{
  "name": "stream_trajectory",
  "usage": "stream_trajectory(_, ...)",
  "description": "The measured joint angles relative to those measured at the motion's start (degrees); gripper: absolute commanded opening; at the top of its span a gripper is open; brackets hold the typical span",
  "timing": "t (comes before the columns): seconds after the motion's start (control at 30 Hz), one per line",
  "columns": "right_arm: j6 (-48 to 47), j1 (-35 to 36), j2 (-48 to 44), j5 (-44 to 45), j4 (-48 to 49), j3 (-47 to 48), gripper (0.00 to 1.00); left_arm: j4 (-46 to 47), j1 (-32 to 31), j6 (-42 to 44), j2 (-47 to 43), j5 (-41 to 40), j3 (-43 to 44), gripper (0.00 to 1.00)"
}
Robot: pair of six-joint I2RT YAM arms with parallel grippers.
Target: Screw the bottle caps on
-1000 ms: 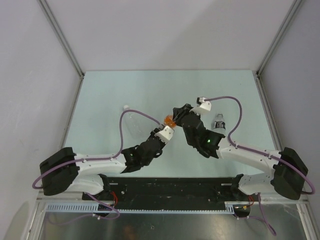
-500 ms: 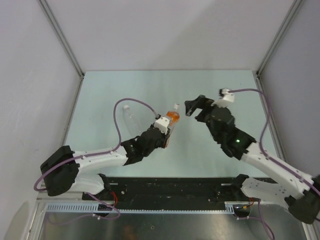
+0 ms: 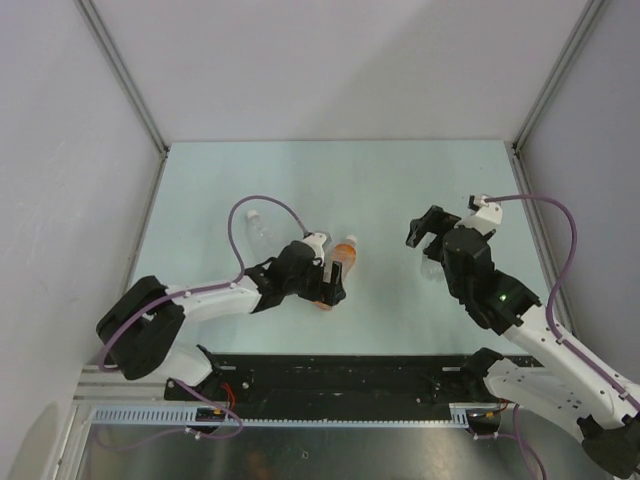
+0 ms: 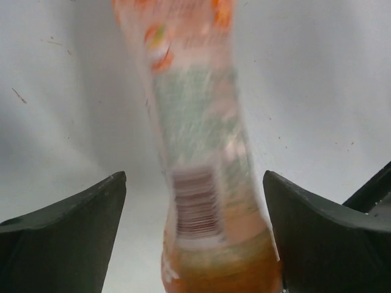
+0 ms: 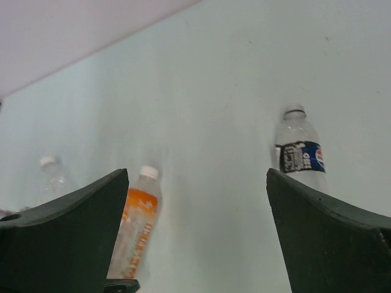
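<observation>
The orange-tinted bottle [image 3: 340,265] lies on the table with a white cap [image 3: 350,241] on its neck, pointing away from the arm bases. My left gripper [image 3: 328,287] is open around its base end. In the left wrist view the blurred bottle [image 4: 201,152] lies between the spread fingers [image 4: 67,235], close to the right one. My right gripper [image 3: 422,232] is open and empty, well to the right. Its camera shows the orange bottle [image 5: 135,226], the upright Pepsi bottle [image 5: 299,152] and the clear bottle [image 5: 52,178].
The plain clear bottle [image 3: 258,227] with a white cap [image 3: 253,213] lies left of the left gripper, under its purple cable [image 3: 240,215]. The Pepsi bottle is mostly hidden beneath the right arm in the top view. Grey walls close in the table's far edge and sides.
The right gripper opened, let go at the orange bottle's neck and drew back to the right. The left gripper brought the bottle down to the table and opened around it.
</observation>
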Motion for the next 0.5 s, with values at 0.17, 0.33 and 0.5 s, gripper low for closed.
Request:
stream_trajectory(0.17,-0.2,0.0,0.0,1.7,-2.1,-0.3,0.99,-2.5,0.2,-0.1,-4.0,-0.1,0.4,0.99)
stream_trajectory(0.33,-0.2,0.0,0.1,4.2,-3.8,-0.3,0.99,-3.3,0.2,1.2,-20.2,-7.3,0.4,1.00)
stream_trajectory(0.5,-0.2,-0.1,-0.2,7.2,-5.1,-0.4,0.99,-1.4,0.2,1.2,-38.8,-23.0,-1.5,1.00)
